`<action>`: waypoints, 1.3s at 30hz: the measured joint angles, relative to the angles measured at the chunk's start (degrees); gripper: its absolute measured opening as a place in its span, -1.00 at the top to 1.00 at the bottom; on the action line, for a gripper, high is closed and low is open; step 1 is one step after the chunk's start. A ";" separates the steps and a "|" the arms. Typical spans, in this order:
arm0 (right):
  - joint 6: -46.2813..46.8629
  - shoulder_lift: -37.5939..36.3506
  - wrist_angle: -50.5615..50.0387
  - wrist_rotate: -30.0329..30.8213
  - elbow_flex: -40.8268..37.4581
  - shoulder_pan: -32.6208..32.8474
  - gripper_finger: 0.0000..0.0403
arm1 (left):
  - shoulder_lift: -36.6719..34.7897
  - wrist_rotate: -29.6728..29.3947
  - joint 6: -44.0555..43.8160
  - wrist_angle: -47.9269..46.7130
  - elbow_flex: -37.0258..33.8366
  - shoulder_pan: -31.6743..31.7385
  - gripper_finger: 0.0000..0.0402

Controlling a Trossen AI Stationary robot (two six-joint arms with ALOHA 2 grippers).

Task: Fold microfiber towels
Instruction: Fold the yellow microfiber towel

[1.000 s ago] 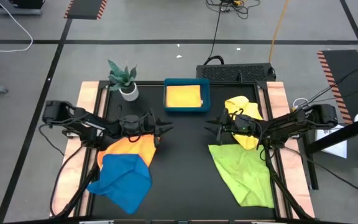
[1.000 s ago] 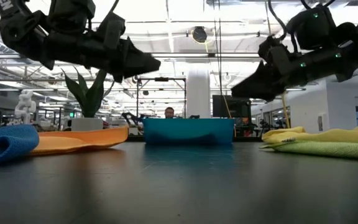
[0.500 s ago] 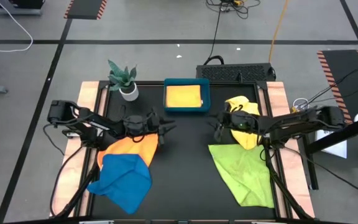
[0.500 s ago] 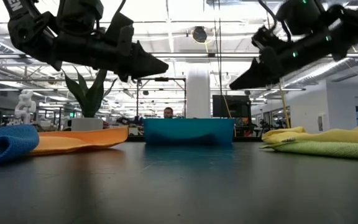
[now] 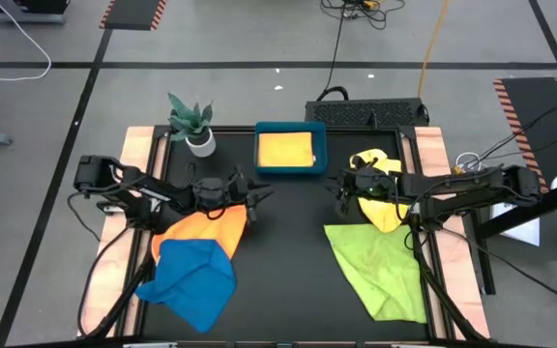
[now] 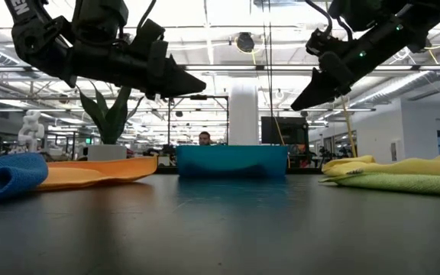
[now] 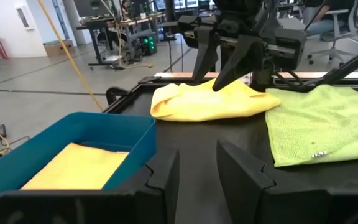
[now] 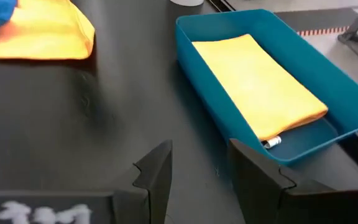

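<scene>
Both grippers in the air, fingers spread, holding nothing. Left gripper (image 5: 259,191): orange towel (image 5: 206,230) and blue towel (image 5: 193,275) just behind its fingers. Right gripper (image 5: 339,196): tray (image 8: 328,93) with folded yellow towel (image 8: 257,83) ahead of its fingertips, loose yellow towel (image 5: 380,193) and green towel (image 5: 380,266) behind.

The dark left arm reached inward from the table's left edge, its two-finger left gripper (image 5: 255,192) raised above the surface, fingers parted and empty. The dark right arm mirrored it from the right, its right gripper (image 5: 335,194) likewise raised, parted, empty.
</scene>
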 joint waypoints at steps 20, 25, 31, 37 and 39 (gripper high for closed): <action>21.75 -0.44 -37.83 1.55 11.38 2.80 0.29 | 0.00 0.22 -2.57 -2.84 0.00 -0.07 0.47; 36.12 -0.44 -55.34 -1.17 11.45 0.13 0.29 | 0.00 0.20 -2.62 -2.48 0.00 -0.07 0.47; 43.27 -0.44 -63.92 -4.63 9.63 -2.49 0.28 | 0.00 0.20 -2.62 -1.05 0.00 -0.07 0.47; 42.72 -0.44 -58.91 -9.25 4.06 -4.93 0.25 | 0.00 0.17 -3.12 -0.98 0.00 -0.07 0.47; 42.09 -0.39 -56.07 -9.45 1.41 -6.17 0.24 | 0.00 0.20 -3.66 -0.98 0.00 -0.07 0.47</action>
